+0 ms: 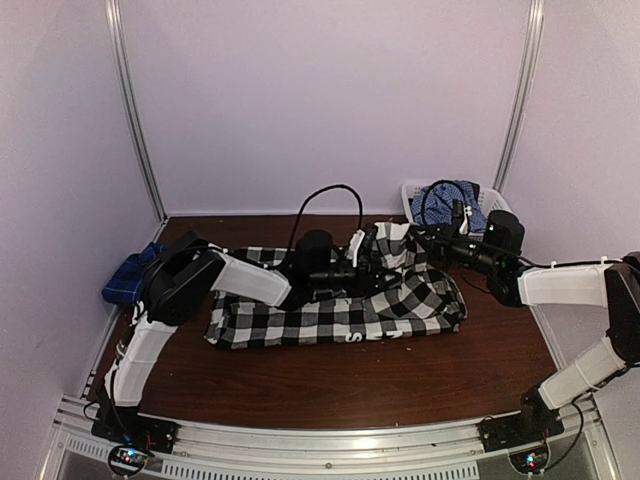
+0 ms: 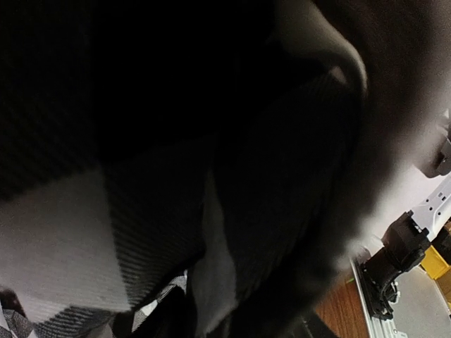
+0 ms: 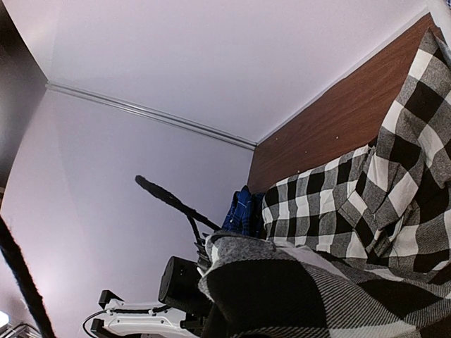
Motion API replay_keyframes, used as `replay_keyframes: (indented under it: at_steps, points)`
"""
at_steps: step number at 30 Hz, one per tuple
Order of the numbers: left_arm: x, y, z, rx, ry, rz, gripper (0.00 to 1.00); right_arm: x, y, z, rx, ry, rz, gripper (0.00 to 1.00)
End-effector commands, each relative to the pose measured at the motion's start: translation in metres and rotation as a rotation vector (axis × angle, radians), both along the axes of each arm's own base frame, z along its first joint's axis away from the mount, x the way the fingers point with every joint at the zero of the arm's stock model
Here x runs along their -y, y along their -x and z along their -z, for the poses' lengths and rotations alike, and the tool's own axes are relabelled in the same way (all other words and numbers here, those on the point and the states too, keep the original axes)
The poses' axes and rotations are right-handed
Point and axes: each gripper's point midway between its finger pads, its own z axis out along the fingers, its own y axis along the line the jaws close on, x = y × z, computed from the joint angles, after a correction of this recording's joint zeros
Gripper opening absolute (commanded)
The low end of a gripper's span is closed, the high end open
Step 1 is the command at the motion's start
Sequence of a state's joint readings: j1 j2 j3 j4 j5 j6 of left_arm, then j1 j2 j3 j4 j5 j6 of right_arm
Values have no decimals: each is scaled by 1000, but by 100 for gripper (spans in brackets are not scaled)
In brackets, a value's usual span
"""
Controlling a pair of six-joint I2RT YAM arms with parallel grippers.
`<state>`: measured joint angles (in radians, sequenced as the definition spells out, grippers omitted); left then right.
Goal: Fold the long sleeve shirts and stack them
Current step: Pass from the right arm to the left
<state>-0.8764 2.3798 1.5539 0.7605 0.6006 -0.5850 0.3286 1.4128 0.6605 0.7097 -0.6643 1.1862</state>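
Top external view: a black-and-white checked shirt (image 1: 330,318) lies spread across the middle of the brown table (image 1: 300,385), with white lettering along its near hem. Its far-right part is raised off the table. The right hand (image 1: 428,238) reaches in from the right and meets that raised part, with its fingers together and clamped on a fold of the cloth. The left hand (image 1: 345,268) reaches in from the left over the far edge of the same shirt. A dark blue plaid shirt (image 1: 125,282) lies bunched at the left edge of the table, well apart from the checked one. A white basket (image 1: 415,195) holding blue cloth (image 1: 455,200) stands at the far right corner.

Left wrist view: checked cloth (image 2: 141,211) fills nearly the whole frame and hides the fingers, so whether the left hand is apart or together cannot be told.

Right wrist view: a fold of checked cloth (image 3: 282,282) sits close under the camera; the rest of the shirt lies bunched in folds beyond it.
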Motion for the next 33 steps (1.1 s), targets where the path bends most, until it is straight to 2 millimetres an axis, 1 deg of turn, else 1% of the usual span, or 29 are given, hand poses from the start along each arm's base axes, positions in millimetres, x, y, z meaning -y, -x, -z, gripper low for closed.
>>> replay_keyframes:
  at_steps: [1,5,11,12,17,20,24,27,29,33]
  points:
    - [6,-6,-15,55,51,-8,42,3,-1,-2,24,-5,16,0]
    - [3,-8,-14,45,50,-13,28,2,-5,1,25,13,17,0]
    - [-10,-14,-15,15,77,-19,2,1,-13,10,11,32,17,0]
    - [-12,-15,-15,11,78,-19,0,1,-14,12,8,35,17,0]
    - [-25,-23,-22,-19,64,-10,0,8,-27,21,4,62,34,0]
    - [-37,-31,-25,-58,36,13,0,13,-37,26,8,91,43,3]
    - [-43,-43,-39,-73,4,31,0,16,-51,31,9,112,38,3]
    - [-41,-50,-47,-63,-40,28,0,9,-61,29,22,123,-2,4]
    - [-41,-51,-51,-60,-56,24,0,4,-68,26,36,129,-30,6]
    - [-46,-50,-54,-77,-63,11,0,-3,-77,27,42,151,-65,13]
